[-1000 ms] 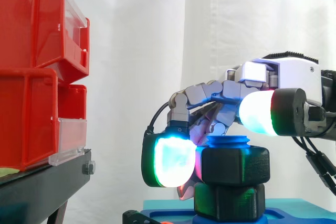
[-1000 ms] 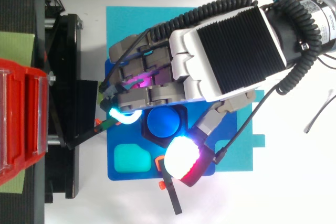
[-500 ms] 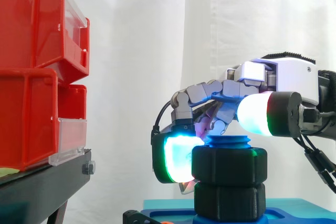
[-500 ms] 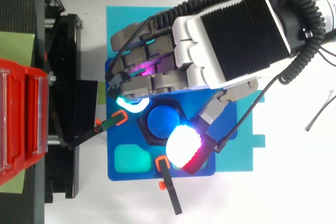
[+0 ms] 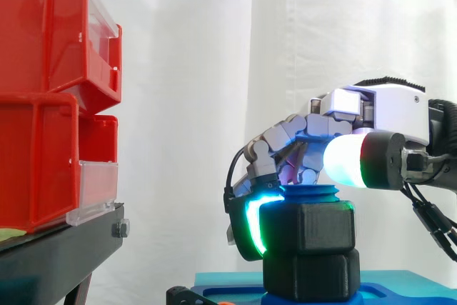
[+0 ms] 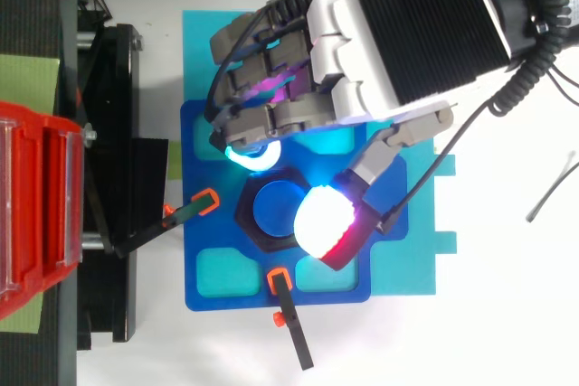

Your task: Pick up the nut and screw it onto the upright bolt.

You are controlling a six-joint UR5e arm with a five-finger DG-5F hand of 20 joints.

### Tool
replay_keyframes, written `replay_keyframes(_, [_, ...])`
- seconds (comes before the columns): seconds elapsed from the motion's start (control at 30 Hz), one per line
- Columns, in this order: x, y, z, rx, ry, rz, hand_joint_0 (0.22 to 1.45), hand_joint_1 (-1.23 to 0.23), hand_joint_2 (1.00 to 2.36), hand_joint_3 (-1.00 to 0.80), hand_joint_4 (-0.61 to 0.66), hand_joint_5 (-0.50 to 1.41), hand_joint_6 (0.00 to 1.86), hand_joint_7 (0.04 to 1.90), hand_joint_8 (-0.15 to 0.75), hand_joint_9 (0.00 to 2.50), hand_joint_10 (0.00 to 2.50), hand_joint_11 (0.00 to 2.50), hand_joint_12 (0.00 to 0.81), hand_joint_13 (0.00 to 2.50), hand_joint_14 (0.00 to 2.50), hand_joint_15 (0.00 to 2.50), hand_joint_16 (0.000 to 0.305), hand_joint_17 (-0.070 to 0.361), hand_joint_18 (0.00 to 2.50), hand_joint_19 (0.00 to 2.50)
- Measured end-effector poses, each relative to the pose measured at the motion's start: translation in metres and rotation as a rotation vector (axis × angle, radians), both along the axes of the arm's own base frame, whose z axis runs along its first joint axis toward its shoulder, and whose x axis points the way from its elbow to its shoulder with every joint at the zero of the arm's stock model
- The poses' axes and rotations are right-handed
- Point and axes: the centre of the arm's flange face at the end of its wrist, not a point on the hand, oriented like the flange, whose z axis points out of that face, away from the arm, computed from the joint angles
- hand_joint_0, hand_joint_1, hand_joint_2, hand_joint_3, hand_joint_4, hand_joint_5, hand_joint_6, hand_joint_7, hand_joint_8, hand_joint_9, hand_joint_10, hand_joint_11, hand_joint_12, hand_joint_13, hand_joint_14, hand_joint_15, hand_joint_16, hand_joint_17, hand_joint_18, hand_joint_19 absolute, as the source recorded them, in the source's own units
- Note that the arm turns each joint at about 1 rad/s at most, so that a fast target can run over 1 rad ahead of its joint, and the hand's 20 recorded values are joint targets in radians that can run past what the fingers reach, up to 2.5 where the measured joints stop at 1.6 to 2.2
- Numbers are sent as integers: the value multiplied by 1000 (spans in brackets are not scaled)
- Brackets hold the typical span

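Note:
A blue bolt (image 5: 309, 193) stands upright on a blue base plate (image 6: 204, 137). The black hexagonal nut (image 5: 307, 227) sits round the bolt near its top, above a second black hexagonal piece (image 5: 311, 274). From above, the nut (image 6: 249, 221) rings the bolt's round blue top (image 6: 274, 211). My hand (image 6: 407, 15) reaches in from the right and curls over the nut. A cyan-green fingertip (image 5: 250, 227) presses the nut's far left side, and the white-red thumb pad (image 6: 326, 223) hovers above its near right edge. The hand (image 5: 378, 108) is partly closed over the nut.
Red bins (image 5: 43, 105) stack on a black stand (image 5: 61, 255) at the left. A teal mat (image 6: 208, 42) lies under the base plate. Two black clamps with orange tips (image 6: 190, 212) (image 6: 288, 323) touch the plate's left and front edges. A thin cable (image 6: 547, 196) lies at the right.
The hand has swung round the bolt, fingers going behind the nut and the thumb over its top. The nut has turned and still sits close onto the black piece beneath.

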Motion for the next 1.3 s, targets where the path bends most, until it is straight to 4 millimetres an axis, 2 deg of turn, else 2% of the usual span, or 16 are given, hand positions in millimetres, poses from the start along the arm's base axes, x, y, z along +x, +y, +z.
replay_keyframes(0.13, [-1,-4,0,-1,-2,0,543,-176,1000,-500,140,41,657,1162,268,1363,0,7,194,941,0,0,22,49,732,181])
replay_keyframes(0.33, [0,-11,7,-5,-13,2,539,-159,1000,-500,179,50,519,1403,277,1326,0,8,207,915,0,0,23,52,695,167])
replay_keyframes(0.37, [1,-12,9,-6,-18,4,537,-154,1000,-500,184,42,501,1399,280,1309,0,14,210,904,0,0,24,53,680,171])
replay_keyframes(0.53, [5,-17,26,-12,-43,17,532,-145,1000,-500,178,7,505,1280,275,1260,0,11,220,874,0,0,25,57,650,175])
replay_keyframes(0.73, [9,-21,45,-18,-58,27,531,-149,1000,-500,240,-22,505,1114,263,1179,1,0,230,847,0,0,27,61,636,181])
replay_keyframes(0.87, [11,-21,51,-19,-63,30,529,-155,1000,-500,285,-53,504,853,247,1090,0,0,229,772,0,0,27,61,585,154])
replay_keyframes(1.0, [12,-13,48,-15,-57,26,524,-156,1000,-500,276,-72,502,723,225,976,0,0,229,622,0,0,28,62,444,72])
replay_keyframes(1.1, [12,-4,35,-8,-51,17,517,-140,1000,-500,264,-88,502,666,208,855,0,0,252,496,0,0,28,64,278,0])
replay_keyframes(1.3, [11,9,21,9,-60,27,513,-124,1000,-500,248,-101,502,654,204,761,0,0,268,406,0,0,31,69,165,0])
